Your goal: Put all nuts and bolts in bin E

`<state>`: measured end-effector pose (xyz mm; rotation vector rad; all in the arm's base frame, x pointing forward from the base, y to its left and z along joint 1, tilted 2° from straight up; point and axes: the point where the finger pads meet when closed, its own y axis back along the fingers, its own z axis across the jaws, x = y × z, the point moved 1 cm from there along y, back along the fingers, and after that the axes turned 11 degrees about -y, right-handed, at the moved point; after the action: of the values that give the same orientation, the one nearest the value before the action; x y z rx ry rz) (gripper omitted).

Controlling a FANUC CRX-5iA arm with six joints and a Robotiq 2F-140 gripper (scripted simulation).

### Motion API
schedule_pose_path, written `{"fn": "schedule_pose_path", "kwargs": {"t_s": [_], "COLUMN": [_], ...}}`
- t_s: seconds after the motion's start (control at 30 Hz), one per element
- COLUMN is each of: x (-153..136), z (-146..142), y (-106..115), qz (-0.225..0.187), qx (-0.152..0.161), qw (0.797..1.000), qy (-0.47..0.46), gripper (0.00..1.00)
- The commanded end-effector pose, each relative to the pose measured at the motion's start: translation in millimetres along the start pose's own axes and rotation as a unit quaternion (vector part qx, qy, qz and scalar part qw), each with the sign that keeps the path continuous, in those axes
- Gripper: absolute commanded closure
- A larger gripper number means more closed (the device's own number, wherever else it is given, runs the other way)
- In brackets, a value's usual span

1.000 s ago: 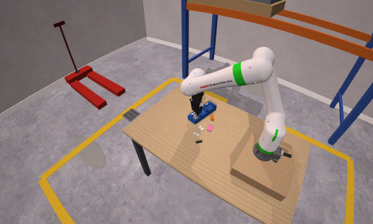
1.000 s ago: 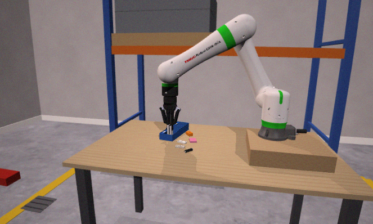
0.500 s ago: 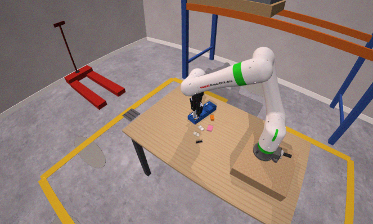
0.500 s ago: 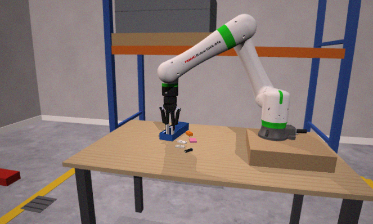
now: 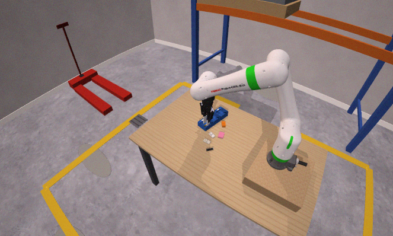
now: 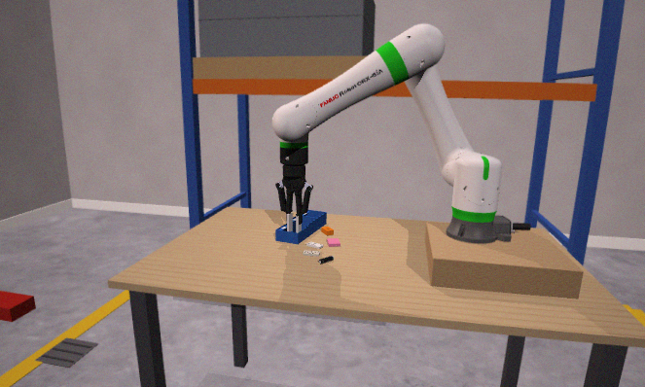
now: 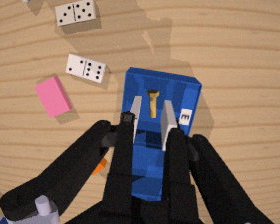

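Note:
A blue bin [image 7: 191,92] [image 5: 221,111] [image 6: 286,236] with a small white label stands on the table. A yellow bolt [image 7: 152,103] lies on the bin's floor. My gripper [image 7: 151,108] [image 5: 206,120] [image 6: 294,226] points straight down with its fingertips inside the bin. The fingers stand a little apart on either side of the bolt and do not pinch it. A small black piece [image 5: 209,149] [image 6: 325,261] lies on the table away from the bin; I cannot tell what it is.
Two white dominoes [image 7: 76,11] [image 7: 86,68] [image 5: 211,134] [image 6: 314,245], a pink block [image 7: 52,95] [image 5: 221,134] [image 6: 333,241] and an orange block [image 5: 223,123] [image 6: 327,230] lie beside the bin. The arm's base stands on a raised wooden block [image 5: 277,184].

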<state>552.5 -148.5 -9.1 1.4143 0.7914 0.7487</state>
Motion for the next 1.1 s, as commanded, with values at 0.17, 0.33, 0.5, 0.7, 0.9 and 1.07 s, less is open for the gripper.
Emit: {"fn": "schedule_pose_path", "kwargs": {"t_s": [0.17, 0.33, 0.5, 0.7, 0.9, 1.07], "x": [0.0, 0.0, 0.0, 0.0, 0.1, 0.1], "z": [0.2, 0.2, 0.2, 0.2, -0.2, -0.2], "y": [10.3, 15.6, 22.3, 45.7, 45.7, 65.7], "qz": [0.000, 0.000, 0.000, 0.000, 0.000, 0.000], "qx": [0.000, 0.000, 0.000, 0.000, 0.000, 0.000], "qw": [1.000, 1.000, 1.000, 1.000, 1.000, 1.000], "qy": [0.000, 0.000, 0.000, 0.000, 0.000, 0.000], "gripper": [0.82, 0.82, 0.82, 0.82, 0.82, 0.00]}}
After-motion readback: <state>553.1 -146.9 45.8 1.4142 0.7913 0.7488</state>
